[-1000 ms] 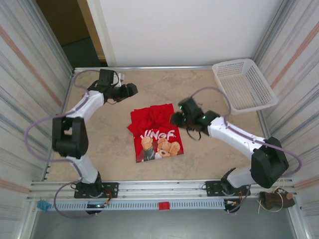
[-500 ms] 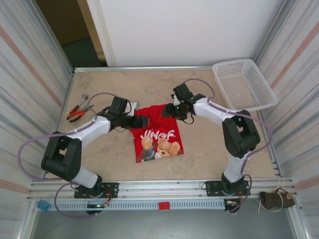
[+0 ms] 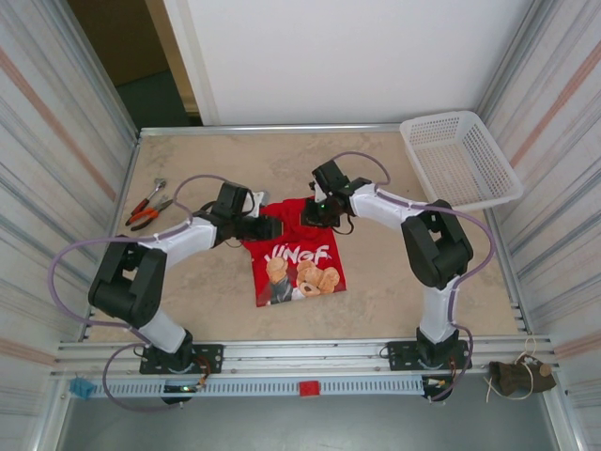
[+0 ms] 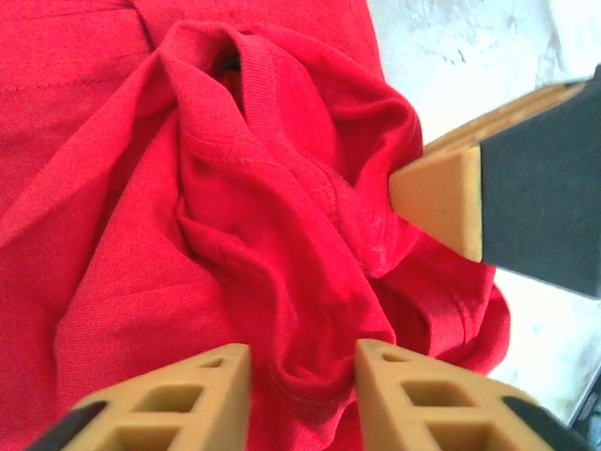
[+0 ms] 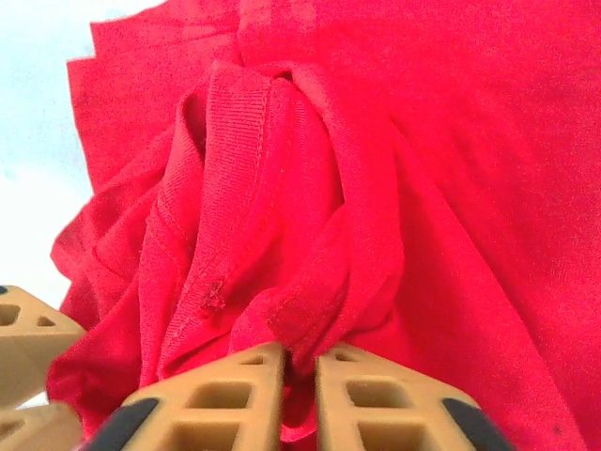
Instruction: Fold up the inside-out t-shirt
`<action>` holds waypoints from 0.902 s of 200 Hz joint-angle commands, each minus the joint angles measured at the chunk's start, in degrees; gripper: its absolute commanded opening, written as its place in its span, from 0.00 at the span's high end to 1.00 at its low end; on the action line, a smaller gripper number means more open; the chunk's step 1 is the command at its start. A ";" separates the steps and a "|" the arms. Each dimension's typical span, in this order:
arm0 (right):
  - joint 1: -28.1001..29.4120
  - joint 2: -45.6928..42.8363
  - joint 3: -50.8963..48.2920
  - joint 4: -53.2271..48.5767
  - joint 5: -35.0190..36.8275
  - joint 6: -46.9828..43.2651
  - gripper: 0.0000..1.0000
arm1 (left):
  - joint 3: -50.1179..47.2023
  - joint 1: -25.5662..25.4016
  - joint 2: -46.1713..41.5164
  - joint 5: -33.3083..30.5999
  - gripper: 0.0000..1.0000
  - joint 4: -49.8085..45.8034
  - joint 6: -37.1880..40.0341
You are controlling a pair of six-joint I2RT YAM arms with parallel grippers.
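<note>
The inside-out t-shirt (image 3: 297,256), bright red with a pale print, lies at the table's middle, its far part bunched up. My left gripper (image 3: 269,227) is at the shirt's far left edge. In the left wrist view a thick ridge of red cloth (image 4: 282,235) fills the gap of the left gripper (image 4: 302,368) and touches both fingers. My right gripper (image 3: 314,213) is at the far right of the bunch. In the right wrist view the right gripper (image 5: 300,362) is shut on a rolled fold of the shirt (image 5: 310,216). The two grippers stand close together.
A white mesh basket (image 3: 460,160) stands at the back right corner. Red-handled pliers (image 3: 145,206) lie at the left side of the table. Metal rails and striped walls close in the table on both sides.
Both arms swung in to the shirt's far bunched part, the left one from the back left. Both grippers closed on red cloth.
</note>
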 commanded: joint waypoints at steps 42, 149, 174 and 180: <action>-4.34 -1.99 2.87 -0.19 -1.30 -0.50 1.00 | 6.13 1.94 1.07 -2.82 1.00 -0.50 0.57; -9.05 3.67 10.12 4.10 -0.06 2.37 1.00 | 12.17 11.92 5.30 -1.53 1.00 -2.05 0.37; -9.47 3.35 9.25 4.74 3.88 4.62 1.00 | 9.42 14.11 4.52 -2.00 1.00 1.52 -2.79; -9.82 3.17 8.62 5.40 4.29 5.33 1.00 | 8.96 14.56 4.38 -2.00 1.00 2.33 -3.45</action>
